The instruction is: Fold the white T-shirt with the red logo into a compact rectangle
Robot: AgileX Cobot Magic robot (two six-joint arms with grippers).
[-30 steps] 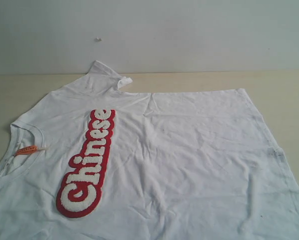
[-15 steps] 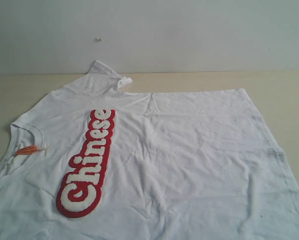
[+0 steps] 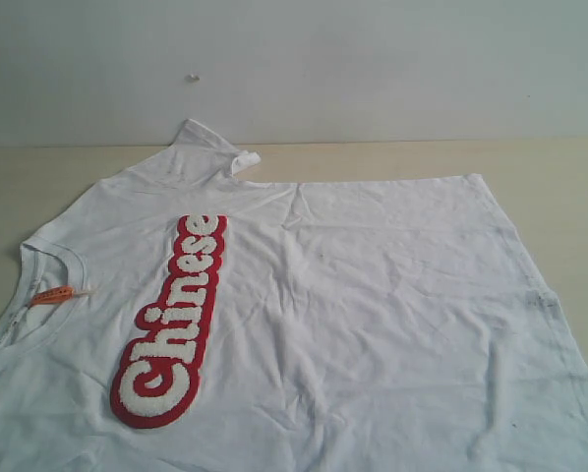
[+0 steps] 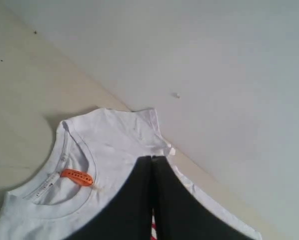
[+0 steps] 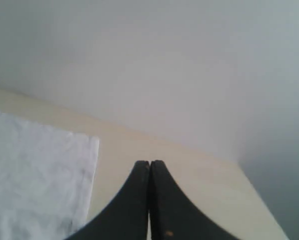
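The white T-shirt [image 3: 373,305] lies spread flat on the table, collar at the left, hem at the right. Its red logo [image 3: 171,320] reading "Chinese" runs along the left part. An orange neck tag [image 3: 53,294] sits inside the collar. Neither gripper shows in the exterior view. In the left wrist view my left gripper [image 4: 152,159] is shut and empty, raised over the T-shirt [image 4: 109,145] near the collar and the neck tag [image 4: 77,177]. My right gripper [image 5: 149,163] is shut on nothing, above bare table beside the shirt's hem corner [image 5: 34,170].
The shirt lies on a light wooden table [image 3: 550,187], and a pale wall [image 3: 373,69] stands close behind it. One sleeve [image 3: 210,147] is bunched at the table's back edge. Bare tabletop shows to the right of the hem and at the far left.
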